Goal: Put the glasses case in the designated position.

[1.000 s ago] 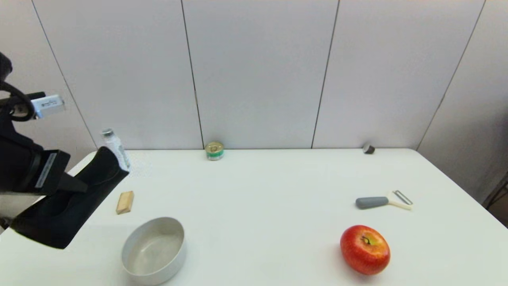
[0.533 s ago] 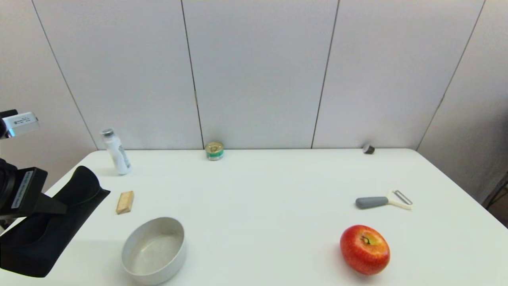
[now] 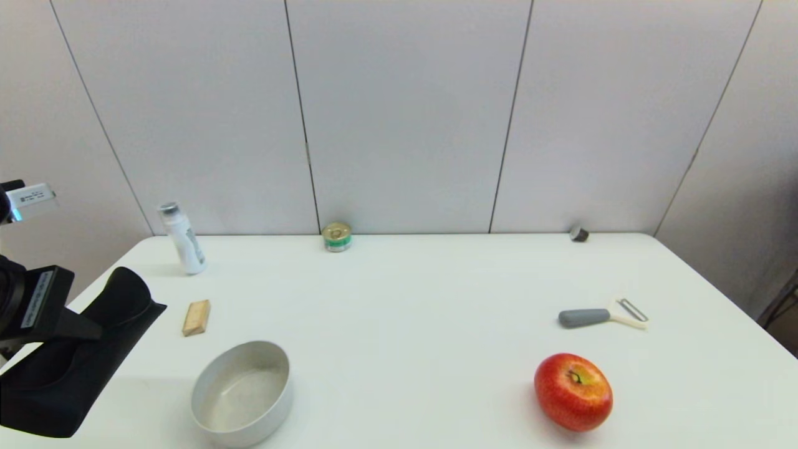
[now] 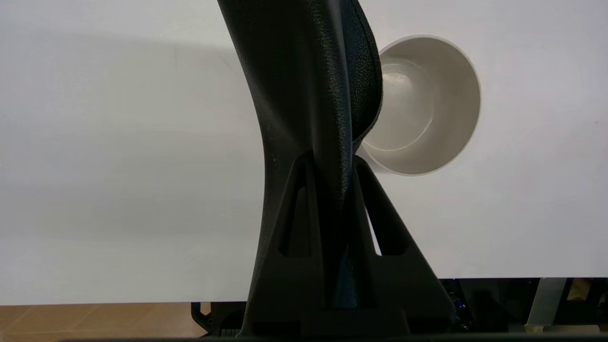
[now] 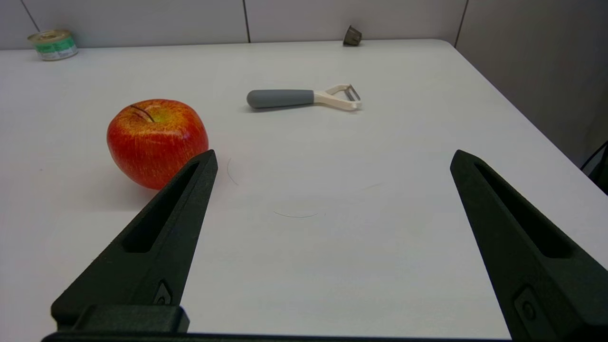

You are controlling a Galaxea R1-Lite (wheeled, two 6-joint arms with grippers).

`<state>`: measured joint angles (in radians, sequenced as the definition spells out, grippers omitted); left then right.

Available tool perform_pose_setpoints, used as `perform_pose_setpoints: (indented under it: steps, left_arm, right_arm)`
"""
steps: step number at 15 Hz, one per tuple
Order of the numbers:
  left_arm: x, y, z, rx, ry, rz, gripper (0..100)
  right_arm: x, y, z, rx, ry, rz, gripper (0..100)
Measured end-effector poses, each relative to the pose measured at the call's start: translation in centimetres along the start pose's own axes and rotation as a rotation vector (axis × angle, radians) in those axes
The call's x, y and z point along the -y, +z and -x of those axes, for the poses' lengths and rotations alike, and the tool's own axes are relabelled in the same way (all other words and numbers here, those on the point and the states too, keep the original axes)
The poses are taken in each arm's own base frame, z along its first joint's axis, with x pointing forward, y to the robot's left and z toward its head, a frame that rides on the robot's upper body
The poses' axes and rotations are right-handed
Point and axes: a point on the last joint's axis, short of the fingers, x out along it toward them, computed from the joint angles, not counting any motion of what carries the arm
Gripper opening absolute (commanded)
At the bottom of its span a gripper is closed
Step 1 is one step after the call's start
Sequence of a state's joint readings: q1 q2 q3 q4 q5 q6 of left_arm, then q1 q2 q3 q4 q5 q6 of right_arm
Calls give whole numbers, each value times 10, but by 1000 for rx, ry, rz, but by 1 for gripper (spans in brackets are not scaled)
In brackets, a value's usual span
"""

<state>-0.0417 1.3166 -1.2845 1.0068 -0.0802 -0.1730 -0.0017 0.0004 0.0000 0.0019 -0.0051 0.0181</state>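
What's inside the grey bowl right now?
Nothing visible: the bowl looks empty in the head view. In the left wrist view the glasses case, gripped by the left gripper, covers part of its rim.

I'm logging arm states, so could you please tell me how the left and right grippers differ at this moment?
The left gripper is shut on the glasses case, held above the table's near-left corner beside the bowl; the right gripper is open and empty, low over bare table near the apple. Both have black, tapered fingers.

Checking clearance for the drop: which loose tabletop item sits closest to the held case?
The round grey-white metal bowl, right beside the black soft glasses case; block, bottle and tin lie farther back.
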Motion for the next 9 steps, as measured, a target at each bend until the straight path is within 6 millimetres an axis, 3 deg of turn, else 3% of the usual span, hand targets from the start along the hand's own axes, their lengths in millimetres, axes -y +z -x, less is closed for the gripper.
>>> perform_pose_setpoints:
  steps: [9]
  left_arm:
    - [-3, -2, -1, -1, 11, 11, 0]
  right_arm:
    - [0, 0, 0, 0, 0, -1, 100]
